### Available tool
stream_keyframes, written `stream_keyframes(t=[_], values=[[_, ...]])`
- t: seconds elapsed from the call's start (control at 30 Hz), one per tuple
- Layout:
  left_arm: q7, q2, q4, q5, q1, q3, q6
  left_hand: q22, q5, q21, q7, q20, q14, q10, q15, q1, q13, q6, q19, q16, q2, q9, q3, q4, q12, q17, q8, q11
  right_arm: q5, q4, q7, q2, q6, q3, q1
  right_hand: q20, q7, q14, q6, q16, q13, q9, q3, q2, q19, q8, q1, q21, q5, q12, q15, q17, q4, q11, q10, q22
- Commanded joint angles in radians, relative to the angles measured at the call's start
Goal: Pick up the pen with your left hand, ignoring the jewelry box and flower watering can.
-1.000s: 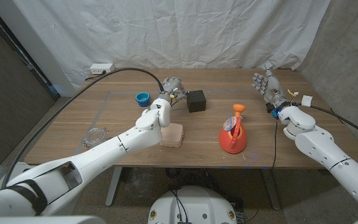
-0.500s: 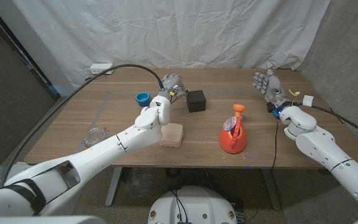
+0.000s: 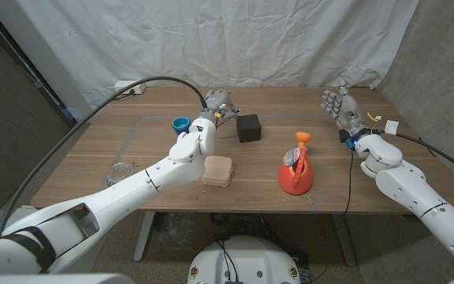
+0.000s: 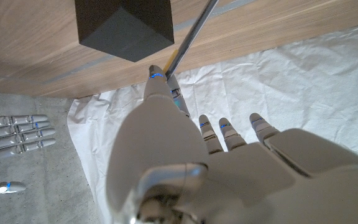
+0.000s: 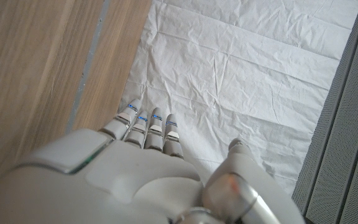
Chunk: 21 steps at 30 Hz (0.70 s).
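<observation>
Left hand (image 3: 218,103) pinches the pen (image 4: 191,36) just beside the black box (image 3: 248,127), seemingly mid-lift; next, raise it clear while the right hand (image 3: 340,105) hangs spread.

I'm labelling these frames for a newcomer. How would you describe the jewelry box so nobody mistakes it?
On the wooden table, look near the front edge, beside the left arm's forearm. The jewelry box is a pale beige, rounded-square case lying shut, left of the orange watering can; the black cube farther back is dark and sharp-edged.
</observation>
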Motion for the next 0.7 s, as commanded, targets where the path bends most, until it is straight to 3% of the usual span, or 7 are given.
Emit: stream_keyframes(t=[0.03,0.7], values=[[-0.021,0.013,-0.042,0.027,-0.003,-0.014,0.005,0.002,-0.003,0.002,-0.002,0.001,0.003,0.006,-0.039,0.011,0.002,0.012,0.006,0.001,-0.001,0.003,0.002,0.001,-0.003,0.004,0.008,-0.001,-0.004,-0.021,-0.01,-0.005,0.005,0.011,-0.017,0.0,-0.004,0.001,0.002,0.001,0.002,0.004,-0.002,0.01,0.009,-0.003,-0.001,-0.002,0.005,0.002,0.009,0.003,0.0,0.008,0.002,0.005],[-0.067,0.014,-0.081,0.092,-0.019,-0.02,0.015,0.002,-0.009,0.001,-0.002,-0.001,0.005,0.01,-0.042,0.011,0.002,0.019,0.008,0.0,-0.003,0.003,0.004,0.006,-0.004,0.004,0.008,-0.001,-0.007,-0.032,-0.019,-0.004,0.002,0.017,-0.022,-0.001,-0.005,0.001,0.004,0.001,0.002,0.004,-0.004,0.011,0.01,-0.002,0.0,-0.005,0.005,0.003,0.009,0.003,-0.001,0.008,0.003,0.005]])
